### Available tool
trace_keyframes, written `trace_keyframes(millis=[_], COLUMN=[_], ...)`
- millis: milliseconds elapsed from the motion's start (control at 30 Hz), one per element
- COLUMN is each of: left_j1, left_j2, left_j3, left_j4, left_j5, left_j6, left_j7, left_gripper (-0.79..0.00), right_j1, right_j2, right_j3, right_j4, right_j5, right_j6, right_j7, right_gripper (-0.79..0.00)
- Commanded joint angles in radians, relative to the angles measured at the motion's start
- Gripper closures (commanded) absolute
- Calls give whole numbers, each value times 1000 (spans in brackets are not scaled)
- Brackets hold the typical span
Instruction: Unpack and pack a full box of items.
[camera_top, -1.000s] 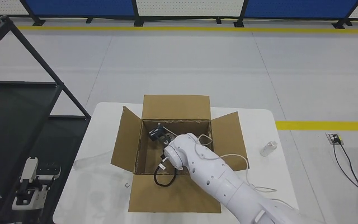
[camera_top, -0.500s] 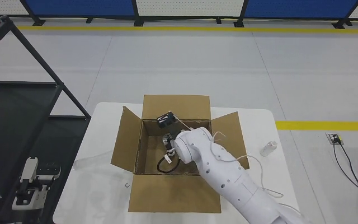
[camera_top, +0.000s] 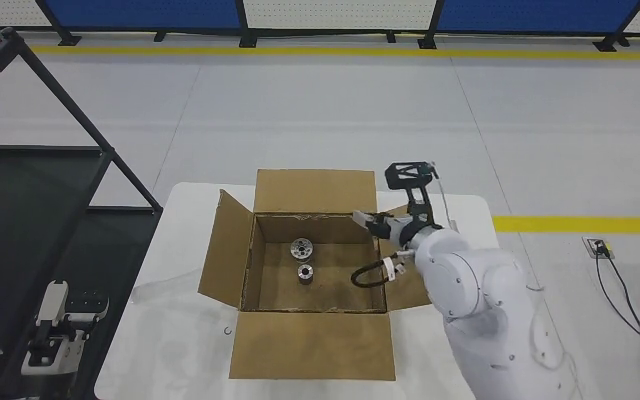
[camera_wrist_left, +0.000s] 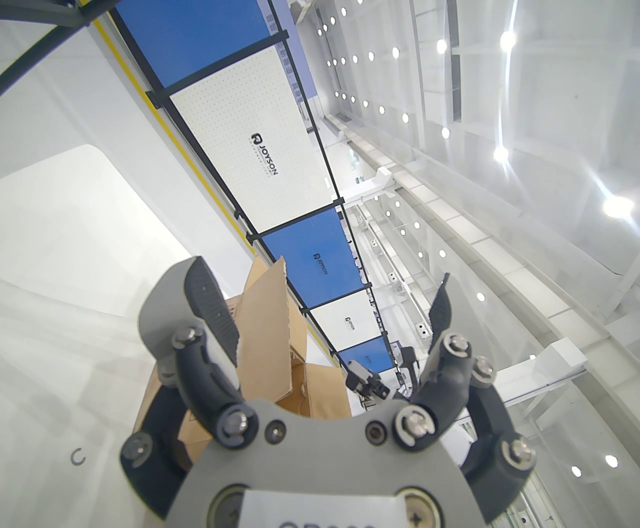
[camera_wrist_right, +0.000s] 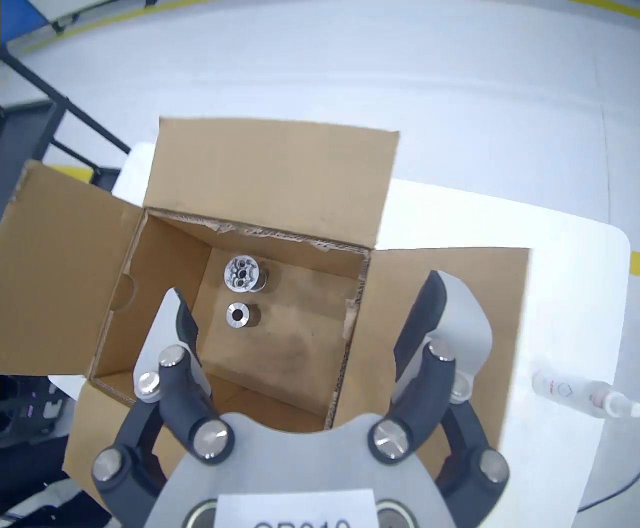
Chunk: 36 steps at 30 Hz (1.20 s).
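Right wrist view, box (camera_wrist_right: 270, 170) beneath spread right end effector (camera_wrist_right: 305, 287), perhaps spools (camera_wrist_right: 242, 274) inside

- The box (camera_top: 312, 345) is plain brown cardboard, with a darker stain on its floor.
- The two metal parts (camera_top: 301, 247) at the centre of the top view are shiny silver.
- The table (camera_top: 180, 330) is white.
- The bottle (camera_top: 480, 265), right of centre, is whitish (red marks show in the right wrist view).
- The right gripper (camera_wrist_right: 305, 295) and left gripper (camera_wrist_left: 320, 280) are grey, with black pads.
- The floor stripe (camera_top: 565, 223) is yellow.
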<state>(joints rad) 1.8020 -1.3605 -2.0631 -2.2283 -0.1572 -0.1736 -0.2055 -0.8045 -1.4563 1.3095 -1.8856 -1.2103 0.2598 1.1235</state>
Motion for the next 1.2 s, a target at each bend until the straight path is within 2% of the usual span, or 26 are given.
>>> trace_keyframes(millis=[0, 300, 533, 767, 1167], left_j1=[0, 0, 0, 0, 0], left_j2=[0, 0, 0, 0, 0], left_j3=[0, 0, 0, 0, 0], left_j4=[0, 0, 0, 0, 0], left_j5=[0, 0, 0, 0, 0], left_j6=[0, 0, 0, 0, 0], left_j7=[0, 0, 0, 0, 0], left_gripper=[-785, -785, -785, -785, -785], right_j1=[-39, -169, -221, -194, -102], right_j2=[7, 25, 29, 28, 21], right_j3=[71, 278, 307, 307, 284], right_j4=[-44, -107, -32, 128, 360], right_j5=[-10, -53, -205, -233, -224], right_j6=[23, 148, 290, 335, 375], right_j7=[-10, -30, 8, 13, -89], right_gripper=[-785, -785, -785, -785, -785])
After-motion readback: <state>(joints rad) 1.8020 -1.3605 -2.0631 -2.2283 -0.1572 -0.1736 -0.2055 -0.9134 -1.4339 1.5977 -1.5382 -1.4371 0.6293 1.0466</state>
